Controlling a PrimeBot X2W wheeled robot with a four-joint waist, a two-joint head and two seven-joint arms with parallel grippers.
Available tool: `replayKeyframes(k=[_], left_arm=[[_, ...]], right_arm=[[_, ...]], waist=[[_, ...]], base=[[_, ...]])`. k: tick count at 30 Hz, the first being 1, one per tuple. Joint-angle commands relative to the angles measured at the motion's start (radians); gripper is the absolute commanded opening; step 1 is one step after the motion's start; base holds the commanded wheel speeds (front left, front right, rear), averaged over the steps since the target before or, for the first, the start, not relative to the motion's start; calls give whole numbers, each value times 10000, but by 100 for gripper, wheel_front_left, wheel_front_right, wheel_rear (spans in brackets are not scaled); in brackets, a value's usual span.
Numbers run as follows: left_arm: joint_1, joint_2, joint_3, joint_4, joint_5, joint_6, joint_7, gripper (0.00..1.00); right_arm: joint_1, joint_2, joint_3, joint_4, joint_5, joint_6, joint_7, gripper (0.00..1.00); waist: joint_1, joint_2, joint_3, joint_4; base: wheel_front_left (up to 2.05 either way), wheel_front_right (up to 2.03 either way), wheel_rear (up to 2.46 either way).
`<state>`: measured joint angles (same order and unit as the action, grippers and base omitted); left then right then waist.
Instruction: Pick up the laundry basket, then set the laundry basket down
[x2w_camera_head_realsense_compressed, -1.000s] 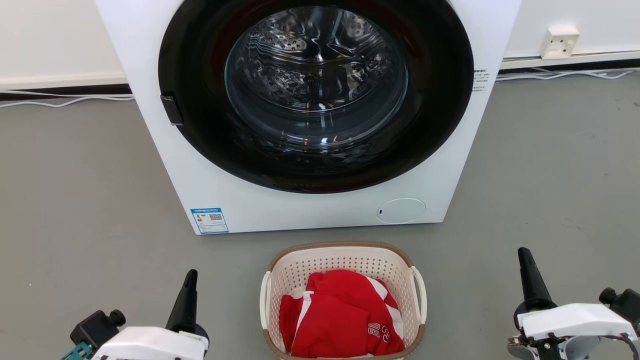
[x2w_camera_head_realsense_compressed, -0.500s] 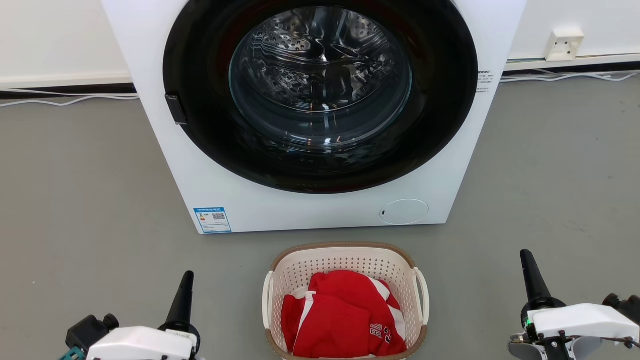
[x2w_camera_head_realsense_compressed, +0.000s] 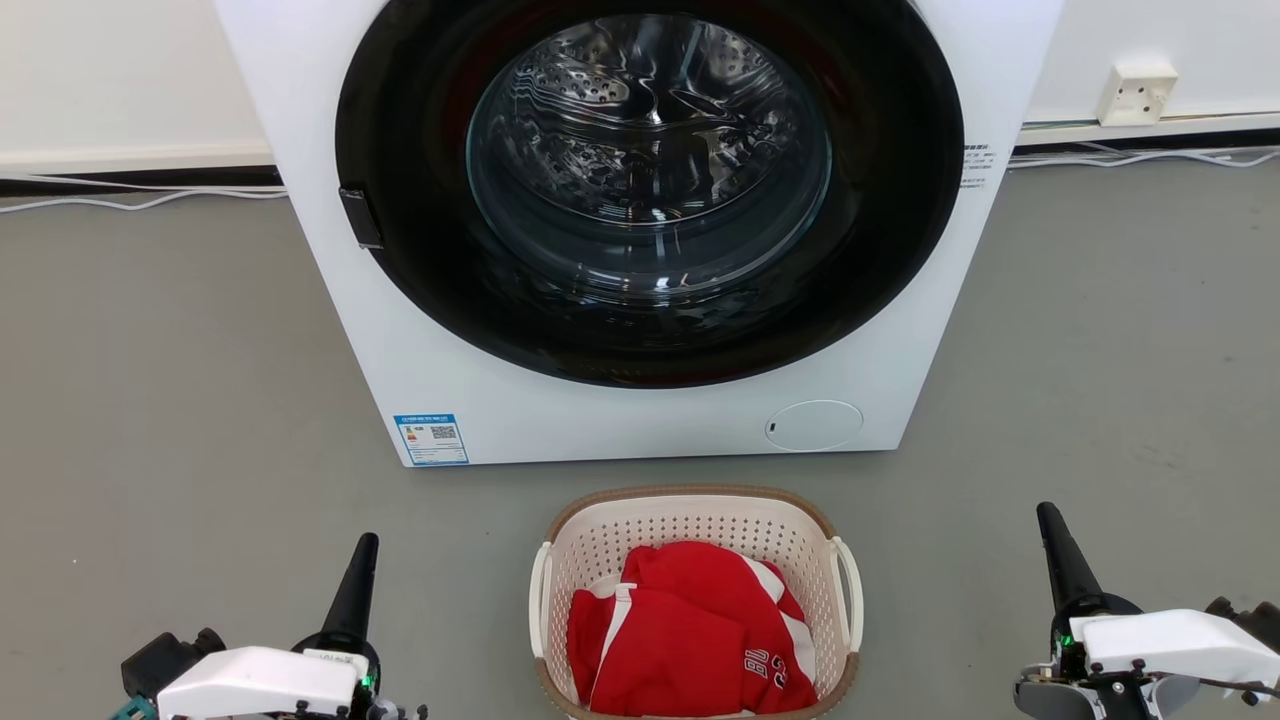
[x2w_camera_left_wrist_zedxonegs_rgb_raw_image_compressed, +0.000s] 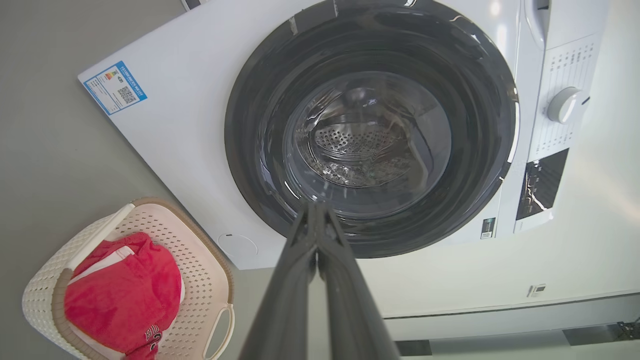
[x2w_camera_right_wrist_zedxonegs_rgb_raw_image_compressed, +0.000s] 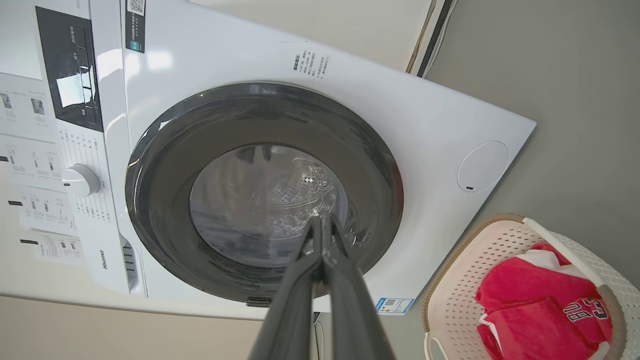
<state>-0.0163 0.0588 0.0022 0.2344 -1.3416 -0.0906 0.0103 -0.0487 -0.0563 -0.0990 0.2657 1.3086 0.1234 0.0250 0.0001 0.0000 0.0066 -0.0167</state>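
So the floor (x2w_camera_head_realsense_compressed: 150, 350) is plain grey, smooth, with a few little dark specks on the right side. The washer (x2w_camera_head_realsense_compressed: 600, 430) sits square on it, back toward the wall. The basket (x2w_camera_head_realsense_compressed: 690, 525) is on the floor too, right in front of the washer, not touching it, with a strip of bare grey between them. White cables (x2w_camera_head_realsense_compressed: 130, 203) lie along the foot of the wall on both sides of the washer.
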Motion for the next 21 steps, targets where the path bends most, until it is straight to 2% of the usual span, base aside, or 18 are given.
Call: replayKeyframes(k=[1,21], left_arm=[[-594,94,306,-190,-229,-132,46,0],[-825,95,737,32,-2259,-338,648,0]], right_arm=[[-529,-69,102,-241,251,58,123,0],[-578,30,-98,-217,2352,70,712,0]], waist=[[0,0,-1,4],[0,0,-27,129]], base=[[0,0,0],[0,0,0]])
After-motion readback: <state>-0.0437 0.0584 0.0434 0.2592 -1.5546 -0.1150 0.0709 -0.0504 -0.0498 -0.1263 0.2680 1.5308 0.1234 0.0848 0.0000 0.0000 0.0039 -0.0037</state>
